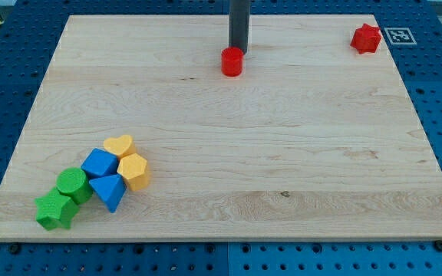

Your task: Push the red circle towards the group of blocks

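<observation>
Near the view's top, a little right of centre, the red circle (pixel 232 62) stands on the wooden board (pixel 298 153). It is a short round cylinder, flat face up, with no long axis along the board and no heading. My tip (pixel 241 52) is a bare rod holding nothing; it sits just above and right of the circle, apparently touching. Well apart, at the lower left, cluster the yellow heart (pixel 119 145), yellow hexagon (pixel 133 171), blue cube (pixel 99 163), blue triangle (pixel 108 191), green circle (pixel 73 184) and green star (pixel 54 210). A red star (pixel 366 37) lies at the top right.

My tip (pixel 242 52) rests low; the dark rod stands upright above it.
</observation>
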{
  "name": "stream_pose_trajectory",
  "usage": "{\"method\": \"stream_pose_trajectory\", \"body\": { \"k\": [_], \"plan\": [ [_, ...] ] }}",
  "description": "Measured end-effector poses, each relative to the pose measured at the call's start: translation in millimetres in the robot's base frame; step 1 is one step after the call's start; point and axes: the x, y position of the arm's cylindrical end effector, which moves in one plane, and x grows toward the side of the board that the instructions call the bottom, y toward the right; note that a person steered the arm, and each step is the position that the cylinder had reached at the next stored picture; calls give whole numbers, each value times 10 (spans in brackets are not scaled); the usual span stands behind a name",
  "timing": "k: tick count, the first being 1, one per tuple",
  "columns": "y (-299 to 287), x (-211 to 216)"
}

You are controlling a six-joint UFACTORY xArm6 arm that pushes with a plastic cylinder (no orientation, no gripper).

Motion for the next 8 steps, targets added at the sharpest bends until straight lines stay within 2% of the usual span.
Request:
{"method": "stream_pose_trajectory", "body": {
  "k": [2, 6, 8],
  "plan": [
    [-7, 631],
    [-488, 1005],
    [-897, 1037]
  ]
}}
